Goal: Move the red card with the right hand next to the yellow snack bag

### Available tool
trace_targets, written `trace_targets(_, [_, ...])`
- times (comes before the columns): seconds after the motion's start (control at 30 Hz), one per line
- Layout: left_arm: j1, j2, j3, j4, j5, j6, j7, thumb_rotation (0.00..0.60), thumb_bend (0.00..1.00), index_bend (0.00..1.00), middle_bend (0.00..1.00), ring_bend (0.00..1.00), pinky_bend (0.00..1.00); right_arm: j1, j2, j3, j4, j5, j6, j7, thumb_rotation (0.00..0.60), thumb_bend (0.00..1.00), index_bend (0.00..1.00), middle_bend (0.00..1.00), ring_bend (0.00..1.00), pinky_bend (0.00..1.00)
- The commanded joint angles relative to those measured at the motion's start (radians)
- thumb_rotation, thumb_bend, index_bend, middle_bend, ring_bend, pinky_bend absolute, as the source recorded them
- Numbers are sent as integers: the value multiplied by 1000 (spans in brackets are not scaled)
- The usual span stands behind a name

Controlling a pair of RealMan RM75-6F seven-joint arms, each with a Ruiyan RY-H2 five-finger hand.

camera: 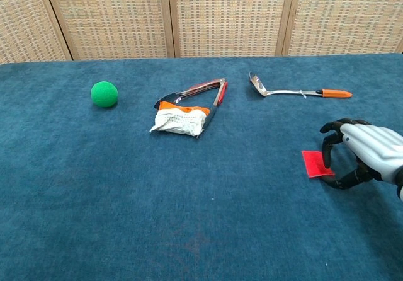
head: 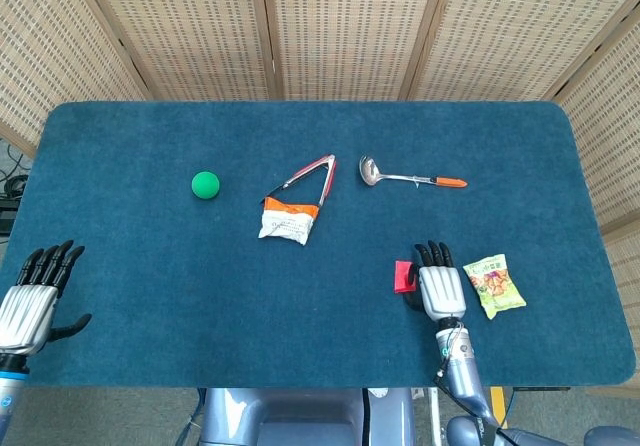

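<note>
The red card (camera: pixel 315 164), thin, light and lying flat on the table (head: pixel 150 266), is touched at its right edge by the curled fingers of the right hand (camera: pixel 365 153); whether it is actually pinched cannot be told. It is judged stiff but hard to lift, so it is best dragged or pinched at that edge toward the yellow snack bag (head: pixel 494 285).

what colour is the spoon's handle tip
Orange, on the spoon; clearest in the chest view.

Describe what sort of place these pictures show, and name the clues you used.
Probably a robot test or demonstration station, not a home: unrelated items such as a green ball, tongs and a ladle lie spread on a blue-carpeted table, walled by woven screens.
</note>
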Motion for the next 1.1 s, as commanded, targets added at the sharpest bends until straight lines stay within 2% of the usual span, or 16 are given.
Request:
trace_targets(0.03, [0, 0, 0, -1, 1, 0, 0, 600, 218, 0, 0, 0, 0, 0, 1, 1, -2, 1, -1, 0, 600, 346, 573, 160, 0, 0])
trace_targets(1.1, [-3, 1, 3, -4, 8, 3, -3, 600, 218, 0, 0, 0, 0, 10, 1, 5, -3, 3, -5, -5, 600, 363, 592, 162, 0, 0])
